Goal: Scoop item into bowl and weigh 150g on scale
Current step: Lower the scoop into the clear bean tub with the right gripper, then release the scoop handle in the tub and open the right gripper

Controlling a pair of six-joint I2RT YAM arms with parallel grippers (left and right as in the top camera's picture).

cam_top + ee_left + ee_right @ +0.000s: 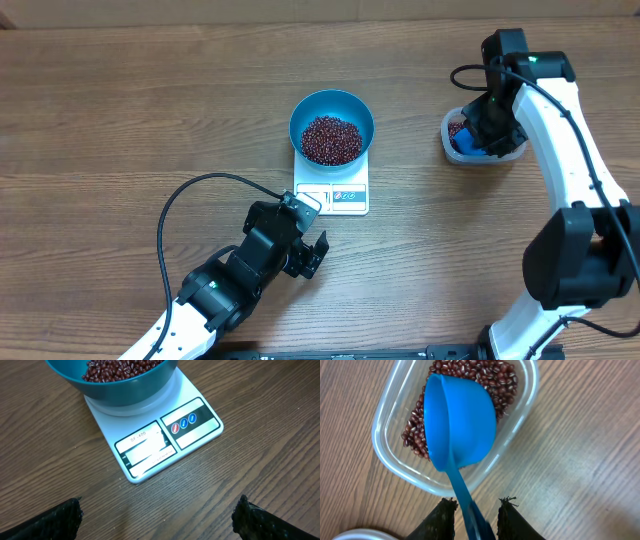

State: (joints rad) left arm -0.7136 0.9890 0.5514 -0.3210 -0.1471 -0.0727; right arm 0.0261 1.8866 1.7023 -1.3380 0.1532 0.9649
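Note:
The blue bowl (300, 115) stands on the white scale (333, 197) and holds a heap of dark red beans (331, 140). In the left wrist view the bowl (125, 395) with its beans (120, 367) covers the back of the scale (165, 435). My left gripper (312, 228) (157, 515) rests open over bare table just in front of the scale. My right gripper (480, 135) (477, 510) is partly closed. Its fingers (442, 515) grip the handle of a bright blue scoop (460, 425). The scoop is tipped on its side over more beans (490, 375).
A clear plastic tub (450, 125) (385, 455) at the right holds the loose beans. The left arm's black cable (190, 195) loops over the table to the left of the scale.

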